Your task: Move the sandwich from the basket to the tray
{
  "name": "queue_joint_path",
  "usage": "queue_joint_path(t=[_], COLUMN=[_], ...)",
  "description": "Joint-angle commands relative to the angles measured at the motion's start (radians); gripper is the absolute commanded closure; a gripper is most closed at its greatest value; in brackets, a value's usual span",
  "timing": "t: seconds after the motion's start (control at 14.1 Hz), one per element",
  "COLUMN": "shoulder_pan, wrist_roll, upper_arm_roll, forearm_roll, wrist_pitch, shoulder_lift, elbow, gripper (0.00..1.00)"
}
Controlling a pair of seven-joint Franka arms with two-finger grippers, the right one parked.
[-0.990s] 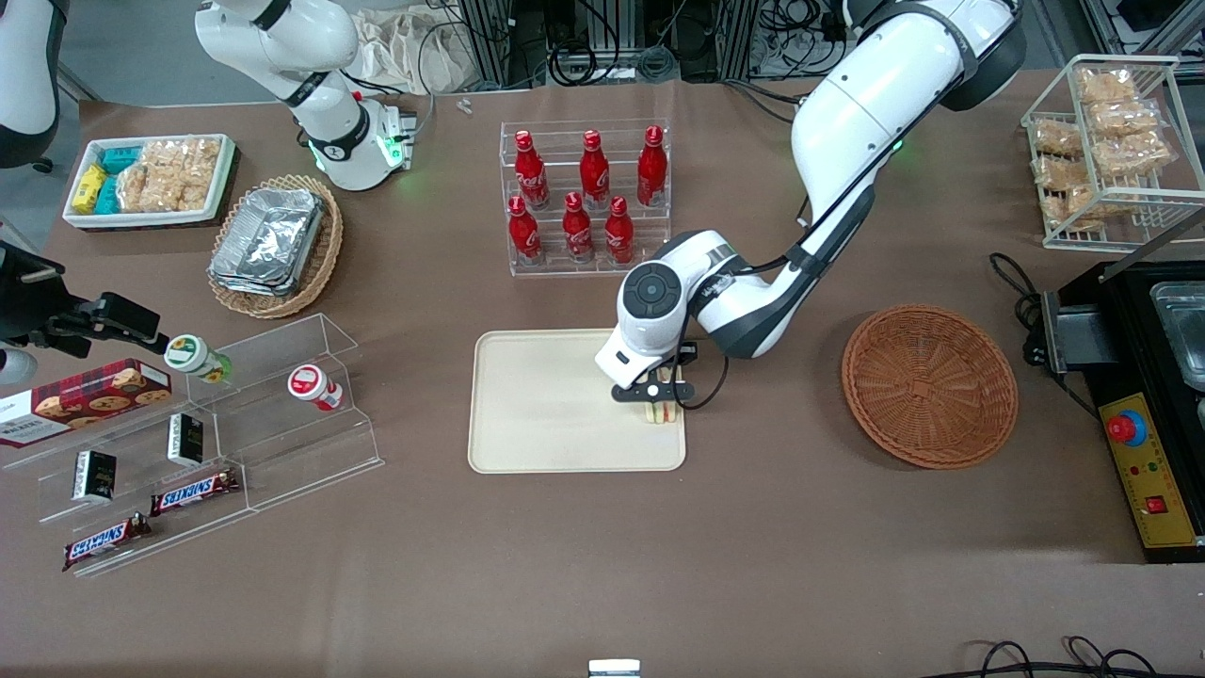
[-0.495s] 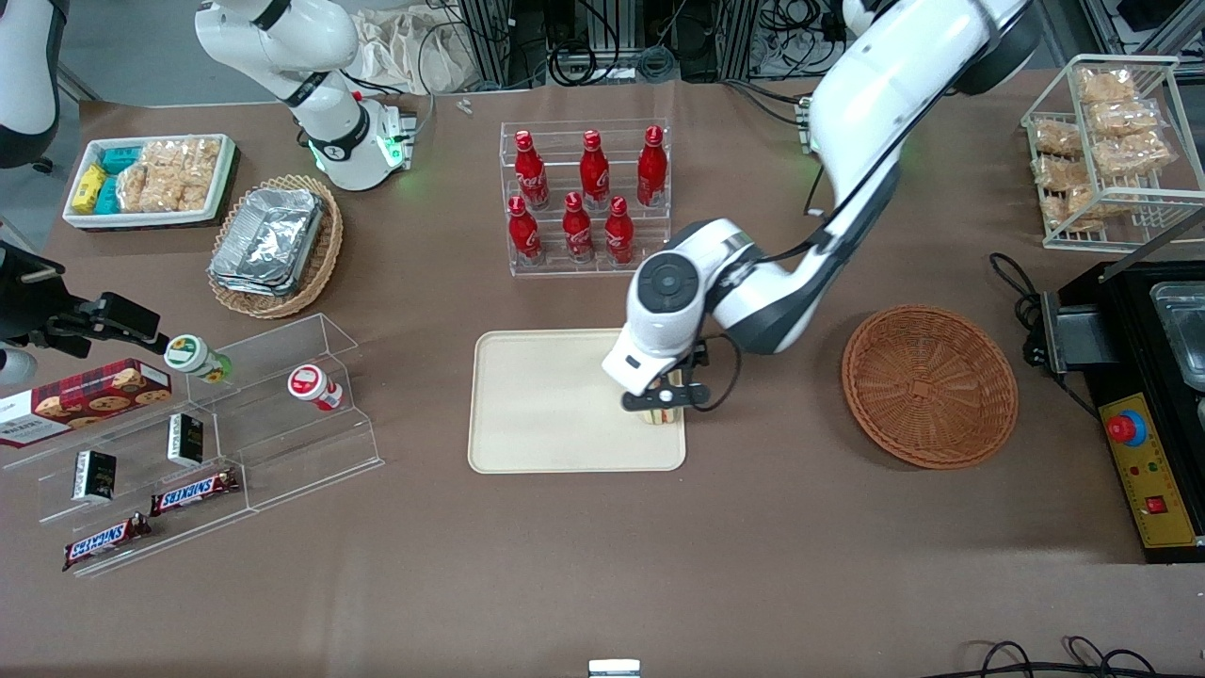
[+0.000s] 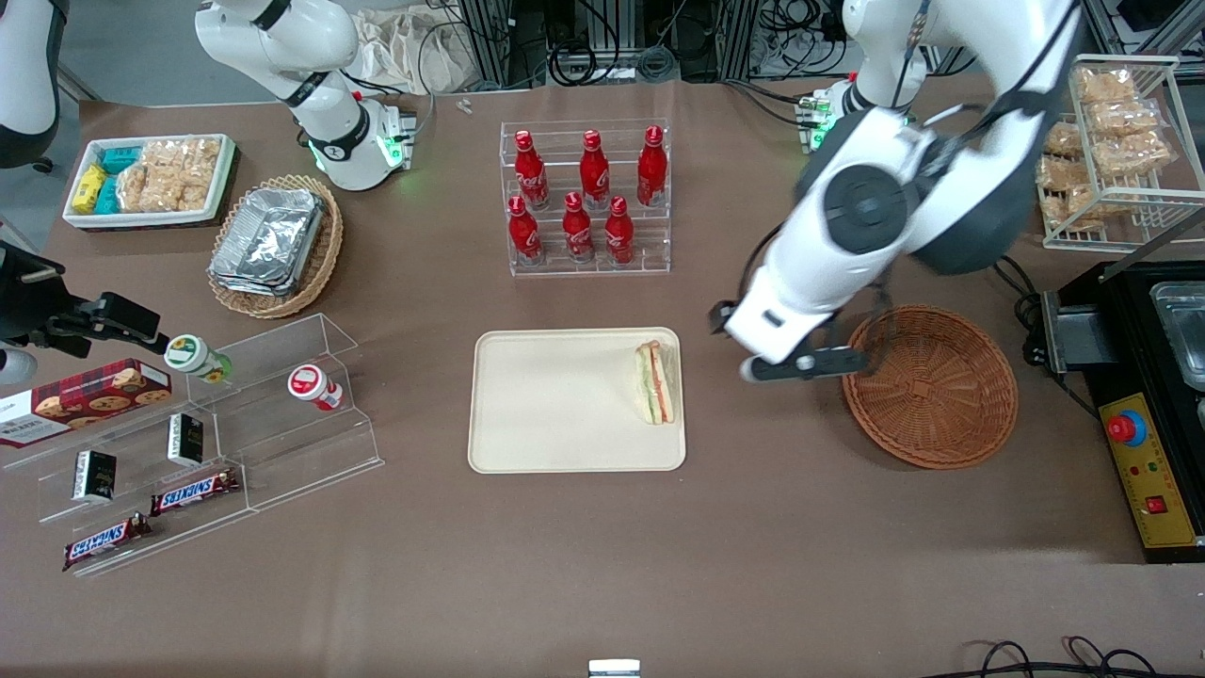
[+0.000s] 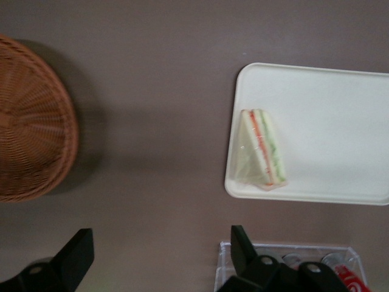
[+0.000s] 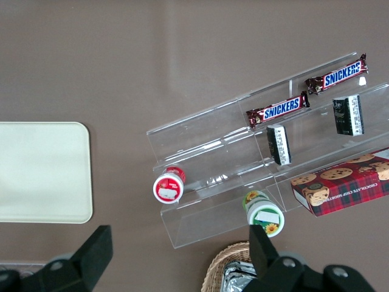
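Observation:
The sandwich [image 3: 656,383] [image 4: 261,148], a pale wedge with orange-red and green stripes, lies on the cream tray [image 3: 555,405] [image 4: 340,128] at the tray's edge nearest the basket. The round reddish-brown wicker basket [image 3: 929,385] [image 4: 30,121] holds nothing that I can see. My left gripper [image 3: 805,365] [image 4: 161,255] hangs high above the bare table between tray and basket. It is open, with nothing between its fingers and well apart from the sandwich.
A clear rack of red bottles [image 3: 586,198] stands farther from the front camera than the tray. Clear shelves with snack bars and jars [image 3: 207,443] lie toward the parked arm's end. A wire rack of snacks [image 3: 1111,151] and a black machine [image 3: 1148,377] stand beside the basket.
The gripper let go of the sandwich on the tray, rose and swung away toward the basket. The sandwich now lies uncovered on the tray.

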Motion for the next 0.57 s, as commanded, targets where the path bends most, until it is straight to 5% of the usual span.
queue_joint_path(t=[0.0, 0.14, 0.49], shoulder_pan=[0.081, 0.117, 0.002], wrist_roll=[0.096, 0.184, 0.434], upper_arm_roll=[-0.004, 0.006, 0.348], forearm_roll=[-0.040, -0.053, -0.063], wrist_pitch=[-0.099, -0.205, -0.273], shoulder_lift=[-0.107, -0.187, -0.386], elbow=[-0.037, -0.040, -0.160], gripper=[0.00, 0.00, 0.00])
